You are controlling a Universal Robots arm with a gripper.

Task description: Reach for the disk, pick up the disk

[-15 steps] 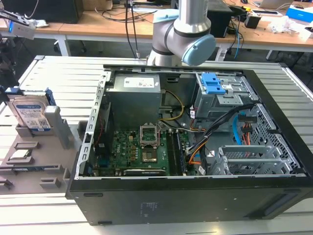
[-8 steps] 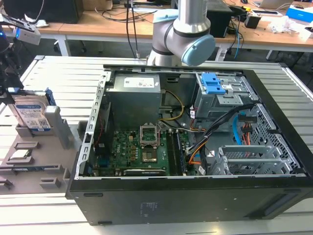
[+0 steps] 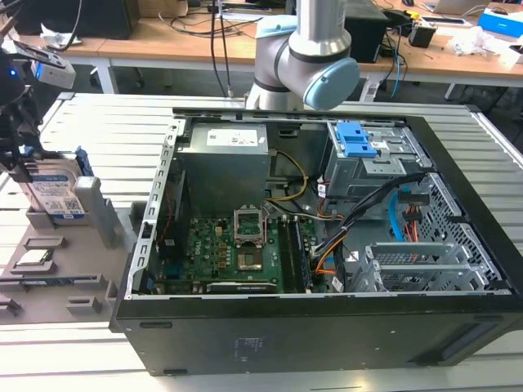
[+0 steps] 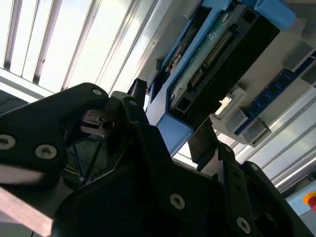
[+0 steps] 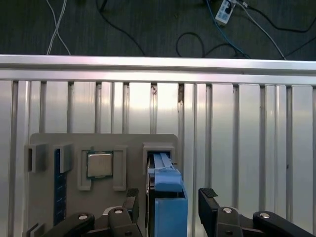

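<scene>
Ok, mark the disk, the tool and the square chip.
The disk [image 5: 167, 217], first wrist view, on its blue frame edge.
The tool [image 5: 170, 193], first wrist view, midway between its open fingertips.
The square chip [image 5: 99, 164], first wrist view, centre of its metal top.

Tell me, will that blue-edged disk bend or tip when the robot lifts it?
Probably stiff: the disk looks like a metal slab in a hard blue frame. Standing on edge in the grey holder, it might tip once freed. Its flat sides should suit the open gripper.
</scene>
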